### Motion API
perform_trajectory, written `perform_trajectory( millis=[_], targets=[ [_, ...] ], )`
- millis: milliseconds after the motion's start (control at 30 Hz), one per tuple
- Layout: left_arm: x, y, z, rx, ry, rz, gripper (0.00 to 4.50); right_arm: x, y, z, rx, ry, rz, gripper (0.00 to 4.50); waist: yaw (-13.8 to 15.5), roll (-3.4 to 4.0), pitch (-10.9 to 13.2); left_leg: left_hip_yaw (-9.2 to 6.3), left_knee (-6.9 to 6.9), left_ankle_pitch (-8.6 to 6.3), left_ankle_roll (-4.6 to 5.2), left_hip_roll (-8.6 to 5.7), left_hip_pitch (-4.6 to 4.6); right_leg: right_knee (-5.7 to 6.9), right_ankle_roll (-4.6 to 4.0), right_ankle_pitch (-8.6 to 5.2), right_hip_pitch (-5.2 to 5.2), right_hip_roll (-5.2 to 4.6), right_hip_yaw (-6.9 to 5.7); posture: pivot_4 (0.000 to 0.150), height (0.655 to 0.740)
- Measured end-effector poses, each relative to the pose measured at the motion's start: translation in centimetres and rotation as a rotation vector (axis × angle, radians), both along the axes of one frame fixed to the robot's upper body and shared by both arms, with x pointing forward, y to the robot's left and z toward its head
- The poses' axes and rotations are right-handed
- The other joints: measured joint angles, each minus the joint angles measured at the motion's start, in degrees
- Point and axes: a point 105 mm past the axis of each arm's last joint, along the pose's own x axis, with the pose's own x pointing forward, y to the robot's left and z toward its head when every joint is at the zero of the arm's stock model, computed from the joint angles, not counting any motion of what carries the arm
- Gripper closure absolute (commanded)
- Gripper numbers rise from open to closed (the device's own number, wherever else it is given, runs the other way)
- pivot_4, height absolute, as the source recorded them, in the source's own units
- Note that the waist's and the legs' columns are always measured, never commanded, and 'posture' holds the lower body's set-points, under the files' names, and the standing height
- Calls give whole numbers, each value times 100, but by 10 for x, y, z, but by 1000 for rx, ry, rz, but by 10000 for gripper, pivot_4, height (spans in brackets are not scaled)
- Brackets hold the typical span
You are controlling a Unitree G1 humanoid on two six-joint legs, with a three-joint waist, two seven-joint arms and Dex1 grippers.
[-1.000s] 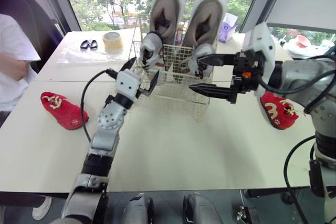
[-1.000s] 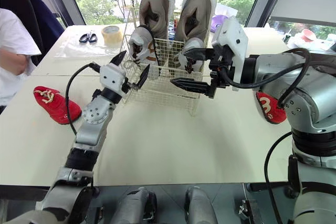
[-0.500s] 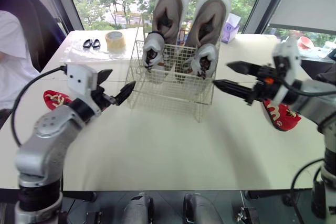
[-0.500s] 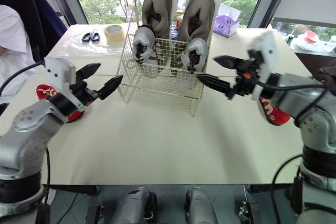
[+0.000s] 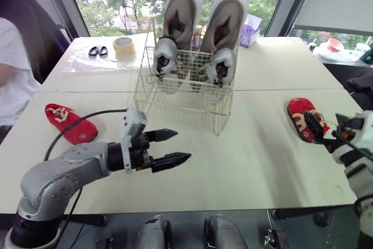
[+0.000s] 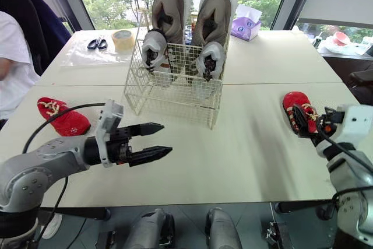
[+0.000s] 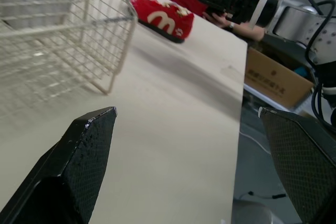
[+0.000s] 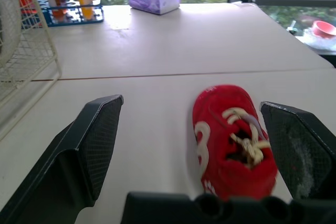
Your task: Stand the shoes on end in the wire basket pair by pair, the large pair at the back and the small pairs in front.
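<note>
The wire basket [image 5: 185, 100] stands mid-table. Two large tan shoes [image 5: 180, 10] stand on end at its back, and two small grey-white shoes [image 5: 166, 62] stand in front of them. One red small shoe [image 5: 70, 123] lies flat on the table at the left, another red shoe [image 5: 304, 119] at the right. My left gripper [image 5: 172, 147] hovers open and empty over the table in front of the basket. At the table's right edge, my right gripper [image 8: 190, 107] is open, with the right red shoe [image 8: 233, 140] lying just ahead between its fingers, untouched.
A tape roll [image 5: 124, 46] and scissors [image 5: 98, 50] lie at the back left, a purple tissue box [image 5: 250, 30] at the back right. A person in white [image 5: 14, 74] sits at the left edge. A bottle rack [image 8: 63, 3] stands behind the basket.
Both grippers have pulled away from the basket. The left one swung down to the table's front, and the right one moved far right to the red shoe.
</note>
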Motion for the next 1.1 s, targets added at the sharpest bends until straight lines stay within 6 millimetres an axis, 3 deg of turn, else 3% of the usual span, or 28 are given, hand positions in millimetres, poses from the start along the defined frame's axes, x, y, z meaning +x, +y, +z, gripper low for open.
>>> perform_trajectory(
  millis=[100, 333, 467, 833, 967, 1100],
  targets=[
    [-5, 0, -14, 91, 8, -64, 248, -13, 10, -17, 50, 12, -27, 0, 1, 11, -7, 4, -4, -1, -1, 1, 2, -2, -11, -6, -3, 0, 3, 1500, 7400],
    [0, 9, -15, 131, 18, -117, 248, -29, -3, -33, 52, 18, -148, 0, 2, 26, -15, 4, -7, -3, -1, 0, 1, -8, -17, -10, -6, -5, 5, 1500, 7400],
    [6, 11, -12, 139, -5, -117, 248, -25, -8, -45, 66, 32, -151, 0, -20, 29, -16, 5, -11, -3, 0, 0, 1, -9, -18, -11, -7, -5, 6, 1500, 7400],
    [7, 12, -19, 161, -9, -84, 248, 19, -22, -63, 62, 59, -93, 0, -86, 33, -15, 2, -17, -2, 1, -1, 1, -9, -20, -13, -6, -2, 7, 1500, 7400],
    [2, 11, -22, 164, -14, -67, 248, 53, -37, -68, 45, 84, -112, 0, -157, 36, -13, 16, -16, -1, 3, -6, 7, -8, -20, -12, -6, -3, 22, 1500, 7400],
    [-3, 11, -25, 169, -13, -50, 248, 75, -47, -65, 17, 81, -137, 0, -122, 37, -13, 13, -30, 0, 2, -5, 12, -7, -16, -14, -6, 3, 21, 1500, 7400]
  ],
)
